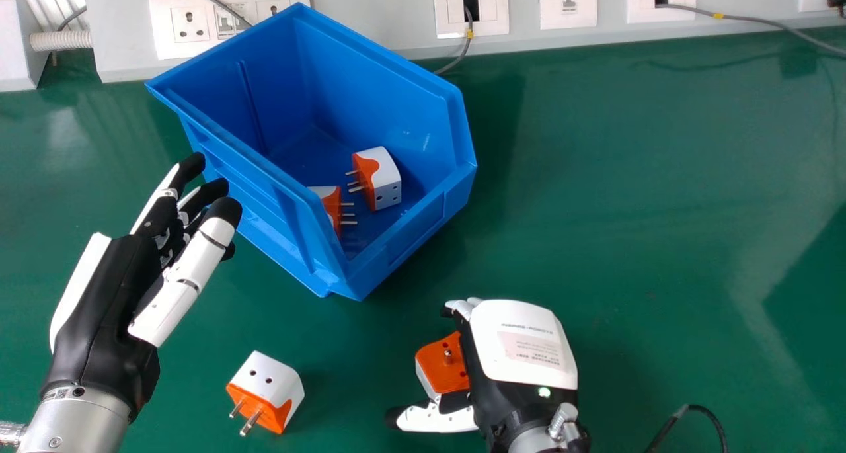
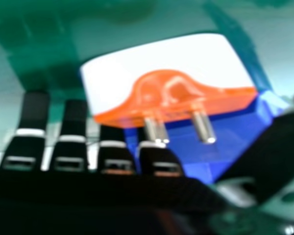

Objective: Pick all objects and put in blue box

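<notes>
In the head view, my left hand is open at the left, above the table beside the blue box. A white-and-orange plug adapter lies on the table, right of that hand's wrist. My right hand is at lower centre, open, with another adapter between its thumb and fingers; whether they grip it is unclear. Two adapters, one whole and one partly hidden by the wall, lie inside the box. In the right hand view, relaxed fingers of my right hand stand near the adapter, its pins showing.
The green table extends right of the box. A grey trunking with wall sockets and cables runs along the back edge. A black cable curves at the lower right, near my right wrist.
</notes>
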Robot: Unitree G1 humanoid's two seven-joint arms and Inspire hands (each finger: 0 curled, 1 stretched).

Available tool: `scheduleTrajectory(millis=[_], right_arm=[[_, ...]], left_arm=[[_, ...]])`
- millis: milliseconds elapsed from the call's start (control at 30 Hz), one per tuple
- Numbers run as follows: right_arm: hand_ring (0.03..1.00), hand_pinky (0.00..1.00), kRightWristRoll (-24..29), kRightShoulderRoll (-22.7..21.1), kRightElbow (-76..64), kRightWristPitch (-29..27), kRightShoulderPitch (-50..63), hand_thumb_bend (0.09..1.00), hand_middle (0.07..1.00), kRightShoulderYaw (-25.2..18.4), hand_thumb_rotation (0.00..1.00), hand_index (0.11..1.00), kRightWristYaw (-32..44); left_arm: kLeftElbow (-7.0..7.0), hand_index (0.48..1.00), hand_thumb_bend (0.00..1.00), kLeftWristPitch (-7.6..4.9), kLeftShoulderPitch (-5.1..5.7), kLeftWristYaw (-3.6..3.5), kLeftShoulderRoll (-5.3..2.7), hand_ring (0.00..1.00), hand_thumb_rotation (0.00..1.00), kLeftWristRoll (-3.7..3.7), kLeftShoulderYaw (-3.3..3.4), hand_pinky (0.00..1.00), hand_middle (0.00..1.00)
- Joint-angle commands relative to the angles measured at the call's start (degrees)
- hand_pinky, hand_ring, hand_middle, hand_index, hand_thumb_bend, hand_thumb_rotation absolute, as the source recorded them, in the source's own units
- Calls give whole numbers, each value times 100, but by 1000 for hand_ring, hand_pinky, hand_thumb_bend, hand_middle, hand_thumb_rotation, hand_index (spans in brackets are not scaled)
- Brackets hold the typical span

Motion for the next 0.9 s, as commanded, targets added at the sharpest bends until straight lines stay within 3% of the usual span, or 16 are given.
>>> scheduleTrajectory(millis=[0, 167, 400, 733, 867], right_arm=[[812, 726, -2, -23, 8, -22, -23, 706, 857, 81, 506, 807, 88], [816, 730, 6, -129, -11, -77, -12, 708, 861, 109, 460, 811, 95], [822, 733, 19, -294, 41, -220, -69, 714, 866, 155, 378, 813, 151], [818, 734, -67, -711, 278, -685, -289, 704, 862, 244, 320, 814, 19], [812, 731, -61, -840, 448, -907, -356, 640, 853, 230, 296, 807, -207]], left_arm=[[-144, 955, 484, -62, -79, 13, 76, 905, 703, -38, 73, 820, 920], [-128, 955, 483, -48, -109, 12, 78, 904, 704, -52, 82, 819, 920], [-81, 954, 477, 22, -205, -7, 121, 904, 705, -85, 143, 819, 920], [-21, 955, 457, 38, -301, -11, 148, 909, 707, -81, 134, 821, 929], [23, 957, 452, 16, -332, -15, 155, 912, 710, -70, 128, 822, 933]])
